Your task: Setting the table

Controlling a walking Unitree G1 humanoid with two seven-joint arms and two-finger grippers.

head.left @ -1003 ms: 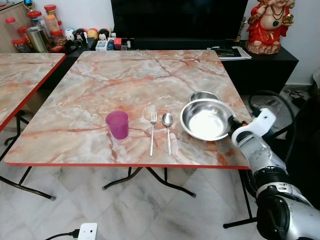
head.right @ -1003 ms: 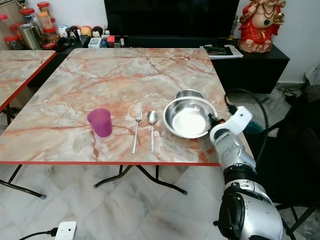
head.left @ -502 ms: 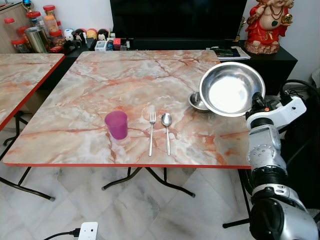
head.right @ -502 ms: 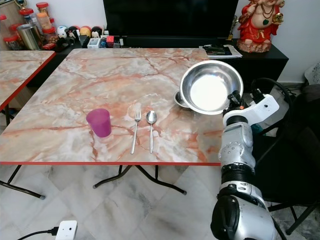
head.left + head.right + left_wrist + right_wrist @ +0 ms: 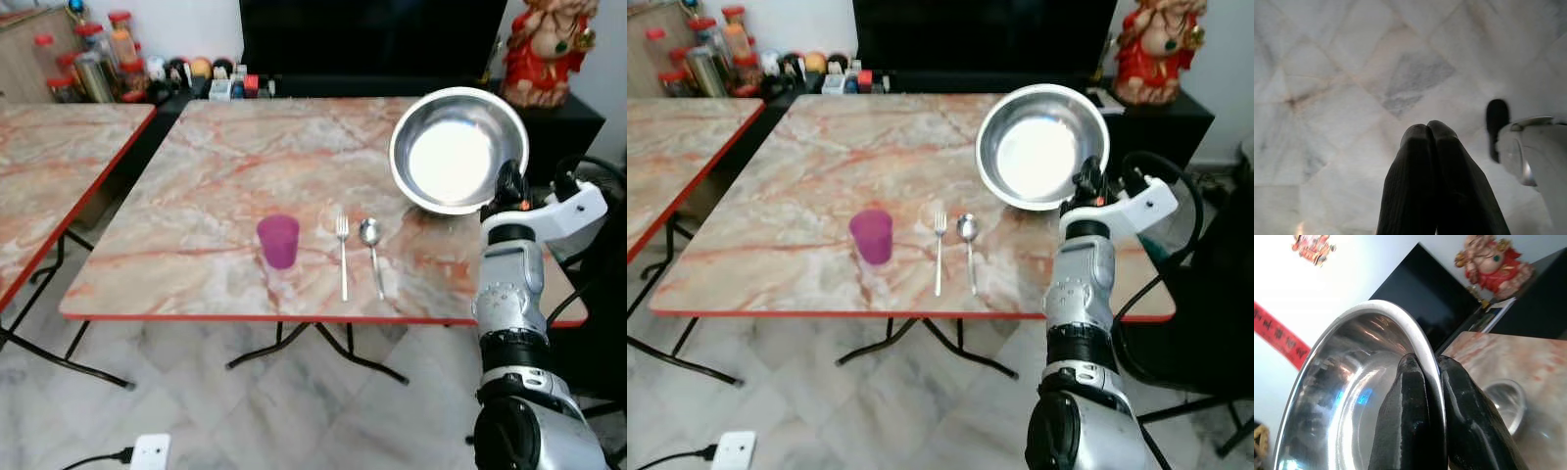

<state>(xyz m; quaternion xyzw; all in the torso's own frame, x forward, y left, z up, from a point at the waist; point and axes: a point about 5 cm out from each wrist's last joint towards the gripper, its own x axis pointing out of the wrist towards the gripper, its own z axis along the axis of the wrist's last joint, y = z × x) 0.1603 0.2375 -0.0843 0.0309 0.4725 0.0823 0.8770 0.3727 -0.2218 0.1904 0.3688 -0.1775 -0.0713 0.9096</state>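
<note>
While right claw (image 5: 1422, 382) pinches bowl (image 5: 457, 149) rim above table (image 5: 196, 176) edge, left claw (image 5: 1431, 134) closed, empty.

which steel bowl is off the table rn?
The large steel bowl: the right gripper pinches its rim and holds it tilted above the table. The small steel bowl sits on the tabletop.

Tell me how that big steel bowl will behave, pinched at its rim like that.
Probably stiff and fairly light: the big steel bowl hangs tilted from the right pincer, shut on its thin rim alone. Polished metal looks slippery, so it may swivel or slide out. Dropped, it would likely clatter rather than break.
</note>
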